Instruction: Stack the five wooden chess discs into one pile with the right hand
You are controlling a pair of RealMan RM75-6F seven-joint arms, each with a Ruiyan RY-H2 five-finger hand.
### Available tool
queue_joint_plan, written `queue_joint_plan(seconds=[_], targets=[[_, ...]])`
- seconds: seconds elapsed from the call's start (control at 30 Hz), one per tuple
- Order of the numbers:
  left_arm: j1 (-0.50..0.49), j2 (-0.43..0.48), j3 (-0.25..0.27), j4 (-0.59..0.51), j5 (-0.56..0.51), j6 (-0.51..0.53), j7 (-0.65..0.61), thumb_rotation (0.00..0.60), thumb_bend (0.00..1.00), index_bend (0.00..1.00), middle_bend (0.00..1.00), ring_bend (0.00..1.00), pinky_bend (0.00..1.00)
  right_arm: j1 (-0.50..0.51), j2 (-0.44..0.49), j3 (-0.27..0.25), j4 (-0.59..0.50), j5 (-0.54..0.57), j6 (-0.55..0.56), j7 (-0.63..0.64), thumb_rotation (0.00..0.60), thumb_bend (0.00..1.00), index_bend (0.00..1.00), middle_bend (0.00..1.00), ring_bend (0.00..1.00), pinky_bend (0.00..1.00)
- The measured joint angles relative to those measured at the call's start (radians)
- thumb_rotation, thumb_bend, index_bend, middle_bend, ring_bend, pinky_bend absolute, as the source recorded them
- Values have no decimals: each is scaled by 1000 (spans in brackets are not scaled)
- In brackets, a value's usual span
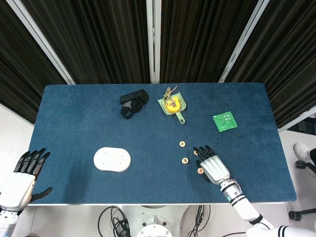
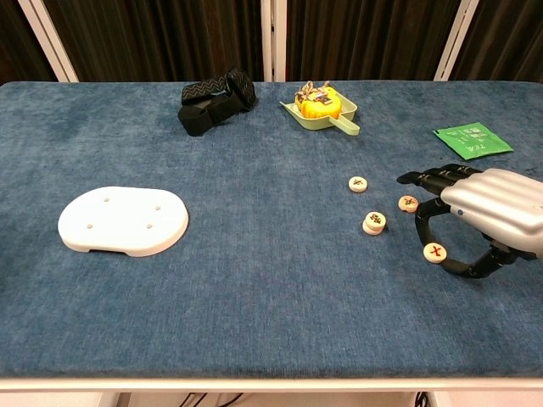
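Observation:
Several wooden chess discs lie right of centre on the blue table (image 2: 254,280). In the chest view a single disc (image 2: 359,183) lies farthest back, a pile of two discs (image 2: 374,223) sits in front of it, another disc (image 2: 409,203) lies to the right, and a red-marked disc (image 2: 434,252) is nearest. My right hand (image 2: 488,212) arches low over the red-marked disc, one finger at its left and the thumb at its right; I cannot see a firm grip. From the head view the right hand (image 1: 213,165) sits beside that disc (image 1: 200,170). My left hand (image 1: 22,180) hangs open off the table's left front corner.
A white oval plate (image 2: 124,219) lies at the left front. At the back are a black strap (image 2: 216,100) and a green scoop (image 2: 321,108) holding a yellow object. A green packet lies at the back right, behind my right hand.

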Motion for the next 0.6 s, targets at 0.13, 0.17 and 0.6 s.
queue_joint_plan(seconds=[0.13,0.17,0.6], targets=[[0,0,1,-1,1,0,2,600,60,0,0,0,0,2,11,13,-16,-8,6,14,600,263,506,15,0,0],[0,0,1,-1,1,0,2,600,60,0,0,0,0,4,16,18,-25,-10,7,16,600,263,506,15,0,0],[4,0,2,-1,13,13,4,600,60,0,0,0,0,88,14,114,-84,64,-59,-86,600,262,506,19,0,0]])
